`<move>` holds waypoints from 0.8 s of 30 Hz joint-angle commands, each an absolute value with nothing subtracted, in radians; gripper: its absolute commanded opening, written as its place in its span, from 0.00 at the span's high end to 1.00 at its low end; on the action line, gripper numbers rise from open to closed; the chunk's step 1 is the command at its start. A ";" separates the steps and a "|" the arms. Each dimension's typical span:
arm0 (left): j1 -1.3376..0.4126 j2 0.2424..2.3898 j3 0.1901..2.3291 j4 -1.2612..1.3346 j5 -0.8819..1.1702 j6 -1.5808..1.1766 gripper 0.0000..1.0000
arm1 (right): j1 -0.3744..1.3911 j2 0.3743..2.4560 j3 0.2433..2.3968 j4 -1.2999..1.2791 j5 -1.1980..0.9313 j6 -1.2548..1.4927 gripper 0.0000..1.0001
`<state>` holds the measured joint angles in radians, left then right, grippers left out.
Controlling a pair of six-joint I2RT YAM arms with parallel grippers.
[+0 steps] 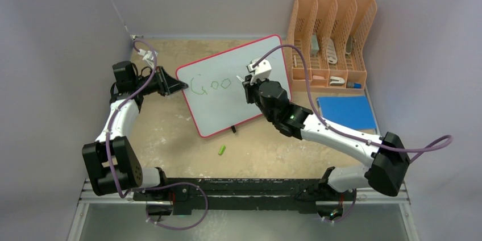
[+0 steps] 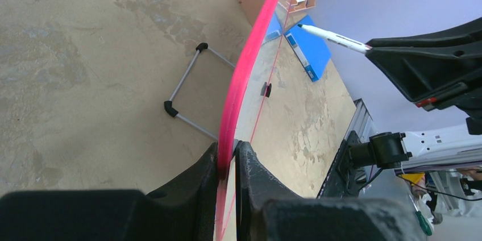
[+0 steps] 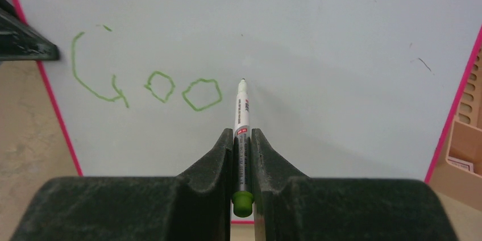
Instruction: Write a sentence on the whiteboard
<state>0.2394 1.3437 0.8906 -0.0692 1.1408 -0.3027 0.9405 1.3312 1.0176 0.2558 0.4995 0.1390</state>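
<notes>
Pinching the red rim of the whiteboard (image 1: 219,110) between the left fingers (image 2: 204,173), mid-bench (image 1: 170,138). Clamping a green marker (image 3: 242,110) between the right fingers (image 3: 219,156), tip just right of the green letters "Goo" (image 3: 149,86).

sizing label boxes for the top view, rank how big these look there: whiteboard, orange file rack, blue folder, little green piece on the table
1-2. whiteboard and orange file rack: look about alike, so not ranked
3. blue folder
4. green piece, by far the smallest

Glossy smooth whiteboard (image 3: 341,30), matt black right tool (image 3: 242,134), rough mottled tabletop (image 1: 170,133)
</notes>
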 commanded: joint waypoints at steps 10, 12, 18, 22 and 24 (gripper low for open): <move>0.215 1.340 0.894 -0.095 1.100 -0.278 1.00 | 0.892 1.305 0.995 0.293 0.470 0.161 1.00; 0.215 1.341 0.895 -0.095 1.099 -0.277 1.00 | 0.893 1.307 0.998 0.295 0.459 0.162 1.00; 0.215 1.341 0.896 -0.093 1.099 -0.278 1.00 | 0.892 1.319 1.008 0.282 0.442 0.161 1.00; 0.215 1.340 0.897 -0.091 1.100 -0.278 1.00 | 0.893 1.326 1.011 0.281 0.433 0.159 1.00; 0.215 1.342 0.896 -0.092 1.100 -0.279 1.00 | 0.893 1.331 1.015 0.281 0.433 0.159 1.00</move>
